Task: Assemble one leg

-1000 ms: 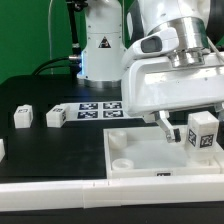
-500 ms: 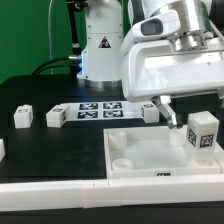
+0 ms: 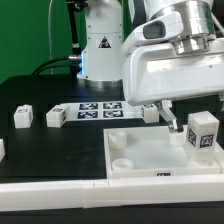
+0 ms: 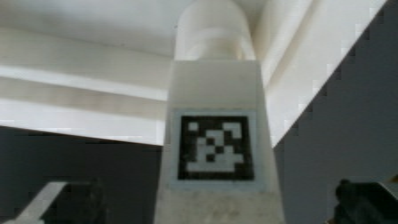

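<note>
A leg (image 3: 203,133), a small white block with a black-and-white tag, stands upright on the large white tabletop (image 3: 140,152) near its corner at the exterior view's right. My gripper (image 3: 178,117) hangs just above and beside it. In the wrist view the leg (image 4: 217,120) stands between the two dark fingertips (image 4: 54,205), with a gap on each side. The gripper (image 4: 210,212) is open and holds nothing.
Two more legs (image 3: 22,117) (image 3: 55,117) lie on the black table at the exterior view's left, and a third (image 3: 150,112) sits behind the tabletop. The marker board (image 3: 95,108) lies at the back. The robot base (image 3: 100,45) stands behind it.
The gripper has risen away from the tabletop. The leg at the right has stayed upright where it was.
</note>
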You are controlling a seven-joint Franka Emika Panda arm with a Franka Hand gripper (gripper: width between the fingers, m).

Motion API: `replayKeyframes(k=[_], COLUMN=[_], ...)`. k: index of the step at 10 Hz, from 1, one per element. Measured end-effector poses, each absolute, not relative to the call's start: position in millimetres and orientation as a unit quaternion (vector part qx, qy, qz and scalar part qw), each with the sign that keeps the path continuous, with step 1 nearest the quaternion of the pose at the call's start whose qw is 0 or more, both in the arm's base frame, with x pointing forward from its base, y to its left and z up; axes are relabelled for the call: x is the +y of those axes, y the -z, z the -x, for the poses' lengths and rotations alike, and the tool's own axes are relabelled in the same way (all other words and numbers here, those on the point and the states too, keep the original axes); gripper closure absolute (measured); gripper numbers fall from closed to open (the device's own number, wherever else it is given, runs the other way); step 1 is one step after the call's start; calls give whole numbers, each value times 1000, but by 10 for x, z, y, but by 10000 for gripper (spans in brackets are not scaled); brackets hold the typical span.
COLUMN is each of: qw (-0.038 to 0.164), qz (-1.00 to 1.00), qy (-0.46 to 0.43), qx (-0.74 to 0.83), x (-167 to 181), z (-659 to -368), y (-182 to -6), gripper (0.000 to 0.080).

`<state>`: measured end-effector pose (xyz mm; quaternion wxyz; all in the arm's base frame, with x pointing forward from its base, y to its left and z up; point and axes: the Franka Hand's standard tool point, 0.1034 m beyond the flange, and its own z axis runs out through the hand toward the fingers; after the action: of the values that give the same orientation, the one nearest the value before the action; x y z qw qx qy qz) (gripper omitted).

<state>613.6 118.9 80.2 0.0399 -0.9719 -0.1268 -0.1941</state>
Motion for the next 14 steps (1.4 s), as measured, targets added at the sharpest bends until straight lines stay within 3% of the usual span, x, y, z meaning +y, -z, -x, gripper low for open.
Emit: replayKeyframes(k=[6,9,10,11,12,14], qw=[68,67,67,66,64,65], qz=[986,987,987,987,987,987], qy=[-71,-54,-54,-54,-54,-54], qx=[-137,-136,-136,-136,-135,-134], x=[1256,1225,1224,1218,1191,1187], z=[-6105,-6138,-6138,-6139,-6145,-6146], y=[-828,-803,-802,-801,-800,-800], gripper=[150,177,356,356,503,503])
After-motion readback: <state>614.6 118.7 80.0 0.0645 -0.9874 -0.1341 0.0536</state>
